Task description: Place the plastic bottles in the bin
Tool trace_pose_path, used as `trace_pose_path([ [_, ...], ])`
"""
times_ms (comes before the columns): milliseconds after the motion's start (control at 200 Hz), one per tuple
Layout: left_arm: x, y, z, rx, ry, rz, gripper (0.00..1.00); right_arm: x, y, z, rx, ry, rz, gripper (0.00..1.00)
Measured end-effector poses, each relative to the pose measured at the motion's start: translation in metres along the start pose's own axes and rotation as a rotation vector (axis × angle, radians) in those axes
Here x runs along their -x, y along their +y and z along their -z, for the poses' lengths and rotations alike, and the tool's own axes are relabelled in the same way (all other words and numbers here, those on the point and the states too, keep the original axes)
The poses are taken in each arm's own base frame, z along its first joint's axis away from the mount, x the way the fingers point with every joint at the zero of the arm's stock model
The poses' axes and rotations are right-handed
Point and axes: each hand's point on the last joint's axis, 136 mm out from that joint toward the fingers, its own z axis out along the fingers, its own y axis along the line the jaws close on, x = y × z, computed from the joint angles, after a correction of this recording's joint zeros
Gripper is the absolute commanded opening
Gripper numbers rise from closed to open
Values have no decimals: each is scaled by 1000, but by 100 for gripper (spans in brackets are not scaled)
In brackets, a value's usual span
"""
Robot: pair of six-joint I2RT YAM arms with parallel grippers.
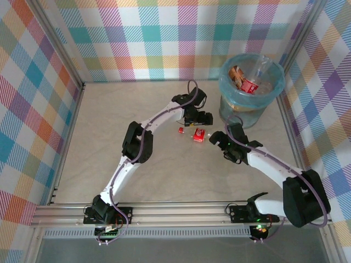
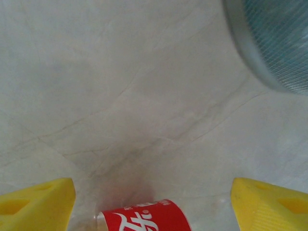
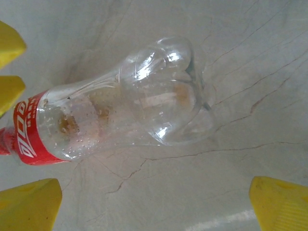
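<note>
- Clear bottle lies on its side on the bench, right of middle and toward the far edge. It is near the bin but apart from it.
- Bin stands in the far right corner. Several binned bottles show in its mouth, so I judge this one to be among the last, possibly the last, on the bench.
- Left hand is open — yellow fingertips stand either side of the red label, with bare bench showing in the gap on each side. No contact that I can see. I take it the hand is placed so as to close across the label end, the narrower and stiffer part.
- Right hand is open wide, poised over the bottle's base end and holding nothing. Both hands crowd the one bottle. Likely only one needs to take it, and the two risk bumping.
- Look of the bottle: clear waisted plastic, lobed base, red label with white lettering near the neck, red at the cap end. Empty, bar droplets and a brownish smear inside. Light and round — apt to roll or skid if nudged off-centre.
- Small red piece sits on the bottle's neck end, toward the left edge. It is the bottle's cap.
</note>
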Motion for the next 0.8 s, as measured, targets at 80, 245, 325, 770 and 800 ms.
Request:
trace_pose_path([
  [80, -13, 9, -11, 14, 41, 18, 84, -2, 1, -8, 2, 17, -1, 100],
  [245, -31, 17, -8, 0, 50, 38, 84, -8, 1, -23, -1, 56, 2, 100],
  [325, -47, 27, -6, 13, 73, 61, 84, -9, 5, -29, 1, 73, 5, 100],
  [770, -61, 53, 15, -20, -21, 180, 84, -19, 43, -47, 93, 220, 13, 100],
  [800, -64, 54, 16, -17, -19, 184, 84, -21, 45, -47, 98, 226, 17, 100],
])
